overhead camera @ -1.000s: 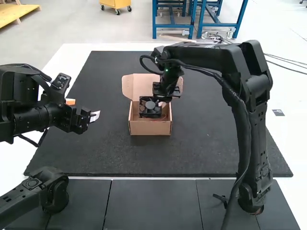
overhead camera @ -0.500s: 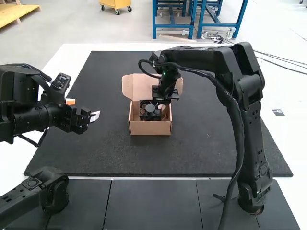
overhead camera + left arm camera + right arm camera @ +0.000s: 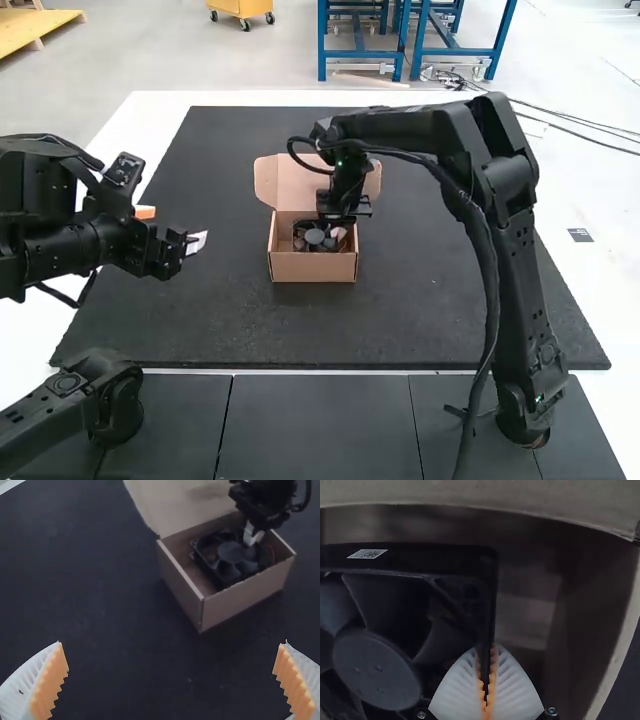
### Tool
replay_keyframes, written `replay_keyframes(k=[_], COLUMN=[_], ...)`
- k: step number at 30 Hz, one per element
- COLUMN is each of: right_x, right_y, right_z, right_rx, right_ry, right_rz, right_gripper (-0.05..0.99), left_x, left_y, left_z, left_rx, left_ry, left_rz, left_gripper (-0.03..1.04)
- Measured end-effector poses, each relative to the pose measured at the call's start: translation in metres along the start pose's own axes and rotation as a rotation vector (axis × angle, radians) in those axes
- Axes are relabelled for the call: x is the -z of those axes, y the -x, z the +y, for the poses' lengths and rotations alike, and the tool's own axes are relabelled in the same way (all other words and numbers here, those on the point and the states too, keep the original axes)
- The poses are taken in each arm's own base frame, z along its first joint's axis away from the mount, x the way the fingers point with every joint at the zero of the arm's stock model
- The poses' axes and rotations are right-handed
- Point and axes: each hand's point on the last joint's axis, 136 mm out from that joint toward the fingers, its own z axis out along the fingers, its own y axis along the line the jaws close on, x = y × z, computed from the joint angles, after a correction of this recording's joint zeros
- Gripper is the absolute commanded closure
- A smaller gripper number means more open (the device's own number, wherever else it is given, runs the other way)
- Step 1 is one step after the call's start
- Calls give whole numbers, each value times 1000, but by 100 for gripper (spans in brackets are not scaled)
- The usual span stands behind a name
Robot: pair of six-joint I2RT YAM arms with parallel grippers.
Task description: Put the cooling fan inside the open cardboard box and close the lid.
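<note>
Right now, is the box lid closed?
No: the lid stands open behind the cardboard box, leaving the cooling fan visible inside.

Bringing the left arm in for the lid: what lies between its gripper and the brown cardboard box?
Just bare black mat from left gripper to cardboard box, shown in the left wrist view.

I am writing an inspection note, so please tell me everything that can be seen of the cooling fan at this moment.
The cooling fan is black, plastic by its look: a square frame, curved blades around a round hub, a small white label on one frame side. It sits inside the open cardboard box, hub upward, slightly tilted. The right arm's jaws are shut on one frame edge. Whether it rests on the box floor is hidden.
</note>
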Motion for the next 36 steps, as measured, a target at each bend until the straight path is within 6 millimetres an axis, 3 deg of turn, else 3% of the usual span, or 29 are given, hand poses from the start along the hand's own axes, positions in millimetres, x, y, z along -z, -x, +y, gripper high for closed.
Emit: replay_keyframes(k=[7,17,20,24,27,31,36], right_x=[-8,-2,1,8,11,32,96], right_y=[-4,2,4,12,17,18,12], right_z=[3,14,16,22,27,40,46], right_rx=[4,6,7,10,11,3,23], right_ry=[11,57,63,85,108,183,255], right_rz=[26,16,11,-17,-33,-55,-131], right_gripper=[93,51,51,41,19,7,3], left_x=[1,0,1,1,1,0,-9], left_y=[0,0,1,3,7,8,11], left_z=[0,0,0,0,0,0,0], left_rx=[0,0,0,0,1,1,0], left_ry=[0,0,1,1,2,2,1], left_rz=[-3,-4,-4,-13,-29,-31,-14], left_gripper=[4,4,4,4,4,4,4])
